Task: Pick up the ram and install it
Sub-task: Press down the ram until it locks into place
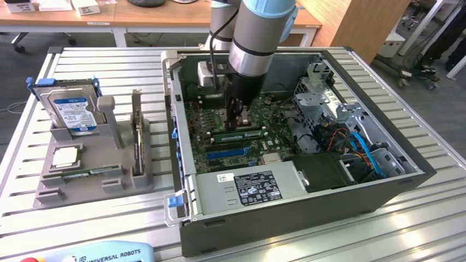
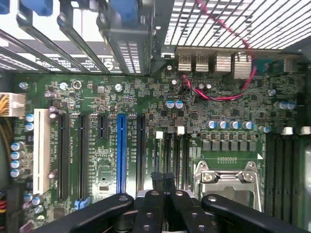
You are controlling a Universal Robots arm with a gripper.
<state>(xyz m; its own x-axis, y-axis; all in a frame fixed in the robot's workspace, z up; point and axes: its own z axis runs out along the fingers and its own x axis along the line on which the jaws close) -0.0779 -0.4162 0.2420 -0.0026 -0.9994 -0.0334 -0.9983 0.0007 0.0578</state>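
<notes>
A long green ram stick (image 1: 246,134) sits across the motherboard in the open computer case (image 1: 291,215), in the slot area beside the processor socket (image 2: 226,177). My gripper (image 1: 235,125) hangs straight down over it. The black fingertips (image 2: 156,177) are pressed together with nothing showing between them, right at the ram's top edge. I cannot tell whether they touch it. In the wrist view my gripper (image 2: 163,177) stands over the dark memory slots (image 2: 176,150). From here the stick is edge-on and I cannot make it out.
A grey fixture (image 1: 73,191) at the exterior view's left holds a hard drive (image 1: 73,112), a square processor chip (image 1: 65,157), an upright card (image 1: 136,131) and a thin dark-green strip (image 1: 87,173). Inside the case are a power supply (image 1: 248,188), drive cages and cables (image 1: 357,144).
</notes>
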